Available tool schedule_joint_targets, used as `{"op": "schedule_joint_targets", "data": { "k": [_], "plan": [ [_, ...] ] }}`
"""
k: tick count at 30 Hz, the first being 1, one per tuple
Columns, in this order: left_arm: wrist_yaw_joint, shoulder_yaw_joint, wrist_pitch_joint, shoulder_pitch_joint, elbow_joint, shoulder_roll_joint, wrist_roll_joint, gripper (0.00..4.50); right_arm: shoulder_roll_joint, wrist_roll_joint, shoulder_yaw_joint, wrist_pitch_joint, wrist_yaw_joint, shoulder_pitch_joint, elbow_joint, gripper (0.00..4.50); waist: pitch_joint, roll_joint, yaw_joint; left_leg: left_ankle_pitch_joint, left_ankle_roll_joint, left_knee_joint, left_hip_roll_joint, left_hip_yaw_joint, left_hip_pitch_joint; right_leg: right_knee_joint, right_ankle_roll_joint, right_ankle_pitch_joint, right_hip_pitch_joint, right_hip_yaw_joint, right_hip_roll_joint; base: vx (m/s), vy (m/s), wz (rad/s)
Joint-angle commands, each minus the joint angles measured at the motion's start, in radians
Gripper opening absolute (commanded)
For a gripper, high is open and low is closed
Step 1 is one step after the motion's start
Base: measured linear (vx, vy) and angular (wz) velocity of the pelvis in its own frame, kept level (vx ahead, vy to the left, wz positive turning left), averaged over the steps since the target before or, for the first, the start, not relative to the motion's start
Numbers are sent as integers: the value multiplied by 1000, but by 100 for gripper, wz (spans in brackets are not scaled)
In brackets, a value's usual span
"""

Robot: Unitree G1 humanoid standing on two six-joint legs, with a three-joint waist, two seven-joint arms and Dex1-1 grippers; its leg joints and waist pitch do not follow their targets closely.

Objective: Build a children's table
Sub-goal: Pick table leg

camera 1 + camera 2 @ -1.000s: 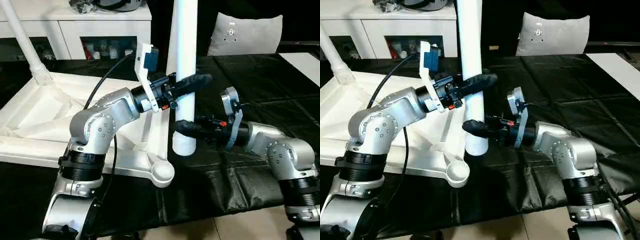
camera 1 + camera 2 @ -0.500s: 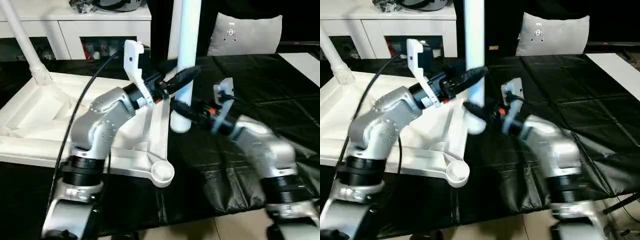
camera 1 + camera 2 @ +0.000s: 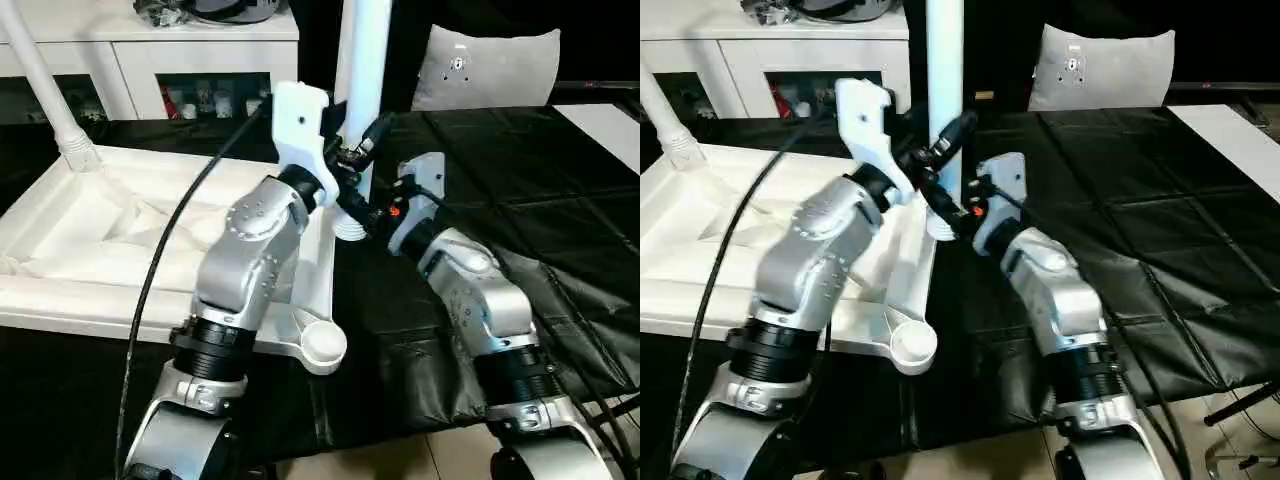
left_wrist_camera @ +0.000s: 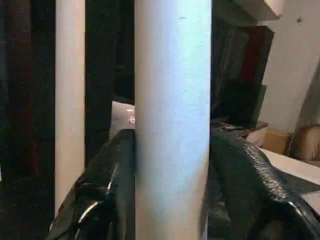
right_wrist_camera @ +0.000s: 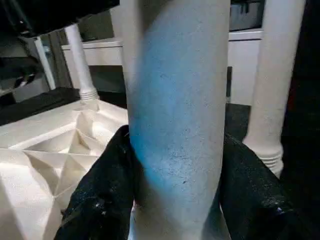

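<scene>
The children's table top [image 3: 110, 250] lies upside down on the left, ribs up, with its near right corner socket [image 3: 325, 345] empty. One white leg [image 3: 45, 75] stands in its far left corner. I hold another leg [image 3: 360, 100] upright at the top's right edge, its lower end hanging above the surface. My left gripper [image 3: 372, 135] is shut on it higher up; black fingers [image 4: 107, 185] press both sides. My right gripper [image 3: 352, 207] is shut on it near the lower end, fingers [image 5: 100, 190] flanking it. A further upright leg [image 5: 272, 85] stands behind.
The black-covered worktable [image 3: 520, 170] stretches to the right. A grey pillow [image 3: 490, 65] leans at the back. A white cabinet [image 3: 200, 50] with small items stands behind the table top. A black cable [image 3: 170, 250] loops along my left arm.
Both arms have carried the leg away from me, towards the table top's right edge. My left gripper loosened and closed on the leg again; the right kept its hold.
</scene>
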Motion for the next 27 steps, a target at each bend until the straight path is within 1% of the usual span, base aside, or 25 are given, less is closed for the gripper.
{"op": "schedule_joint_targets", "data": {
  "k": [1, 3, 4, 7, 14, 15, 16, 17, 18, 19, 20, 21, 22, 23, 24, 25, 26, 27],
  "plan": [
    [10, -10, -2, 0, 8, -7, 16, 229, -2, -8, 0, -17, -3, -18, 2, 193, -75, 0, -7, -119, -22, -66, 51, -17, 34, -59, -184, 133, 36, 36, -77, 0, 0, 0],
    [16, -11, -2, 0, 10, -10, 20, 225, 1, -13, 1, -23, -1, -18, 7, 193, -75, 1, -11, -123, -17, -67, 52, -18, 33, -60, -188, 126, 36, 36, -78, 0, 0, 0],
    [17, -11, -3, 0, 10, -10, 20, 201, 1, -13, 1, -23, -1, -18, 8, 193, -74, 0, -13, -123, -16, -67, 52, -18, 33, -60, -189, 126, 36, 35, -78, 0, 0, 0],
    [18, -10, -6, 0, 14, -13, 26, 188, 5, -24, 1, -32, -1, -19, 15, 193, -74, 0, -17, -123, -9, -65, 51, -17, 33, -61, -196, 125, 36, 36, -78, 0, 0, 0],
    [14, -9, -5, 2, 20, -17, 29, 183, 5, -44, 13, -43, -5, -23, 25, 193, -74, 2, -19, -121, -2, -65, 53, -17, 34, -60, -205, 125, 35, 36, -77, 0, 0, 0],
    [17, -6, -4, 2, 23, -20, 27, 183, 8, -30, 6, -18, 2, -24, 26, 193, -74, 2, -19, -122, -2, -66, 53, -17, 35, -60, -206, 127, 35, 35, -76, 0, 0, 0],
    [19, -2, -4, 1, 25, -21, 25, 182, 7, -29, 3, -16, 2, -25, 25, 193, -74, 2, -19, -123, -1, -66, 53, -17, 34, -60, -207, 128, 35, 36, -77, 0, 0, 0],
    [20, 0, -4, 1, 26, -21, 23, 182, 7, -29, 1, -16, 2, -25, 25, 228, -74, 2, -18, -125, -2, -66, 53, -17, 35, -60, -206, 126, 35, 36, -77, 0, 0, 0],
    [22, 4, -5, -1, 28, -21, 22, 182, 4, -38, 1, -31, -1, -26, 26, 249, -74, 1, -18, -124, -1, -66, 52, -17, 34, -60, -206, 127, 35, 36, -77, 0, 0, 0],
    [27, 27, -6, -11, 39, -15, 13, 182, -6, -5, -2, -24, 54, -18, 5, 263, -74, 2, -18, -127, -1, -65, 52, -17, 34, -61, -207, 127, 36, 36, -79, 0, 0, 0],
    [28, 35, -5, -14, 43, -11, 10, 182, -11, 12, -2, -15, 79, -14, -7, 263, -74, 1, -18, -131, 0, -65, 52, -17, 35, -61, -206, 125, 37, 36, -78, 0, 0, 0],
    [29, 39, -5, -16, 45, -9, 9, 182, -13, 21, -2, -9, 91, -12, -12, 279, -74, 1, -18, -130, 5, -65, 53, -18, 33, -60, -207, 132, 38, 36, -79, 0, 0, 0],
    [28, 44, -4, -18, 47, -7, 7, 182, -18, 28, -2, -3, 103, -9, -19, 279, -74, 1, -18, -129, 6, -65, 53, -18, 33, -61, -207, 134, 37, 36, -78, 0, 0, 0],
    [28, 54, -2, -21, 51, -2, 2, 182, -28, 39, -2, 7, 122, -4, -31, 279, -74, -1, -17, -127, 11, -64, 52, -17, 34, -61, -207, 137, 38, 36, -78, 0, 0, 0],
    [14, 90, 17, -34, 65, 21, -26, 182, -50, 112, -37, 53, 172, 12, -76, 297, -74, -2, -17, -118, 14, -64, 53, -17, 33, -60, -209, 144, 38, 36, -78, 0, 0, 0],
    [14, 90, 17, -34, 65, 21, -26, 182, -50, 112, -37, 53, 172, 12, -76, 302, -74, -2, -15, -117, 20, -63, 50, -16, 35, -60, -209, 147, 39, 36, -77, 0, 0, 0],
    [6, 104, 26, -38, 70, 30, -39, 182, -55, 145, -58, 77, 186, 16, -93, 316, -75, -1, -12, -115, 24, -62, 52, -17, 35, -58, -208, 151, 39, 37, -78, 0, 0, 0],
    [-16, 133, 57, -47, 75, 42, -79, 182, -71, 204, -103, 144, 191, 11, -107, 324, -75, -3, -14, -116, 30, -64, 51, -17, 36, -58, -208, 142, 38, 35, -78, 0, 0, 0]
  ]
}}
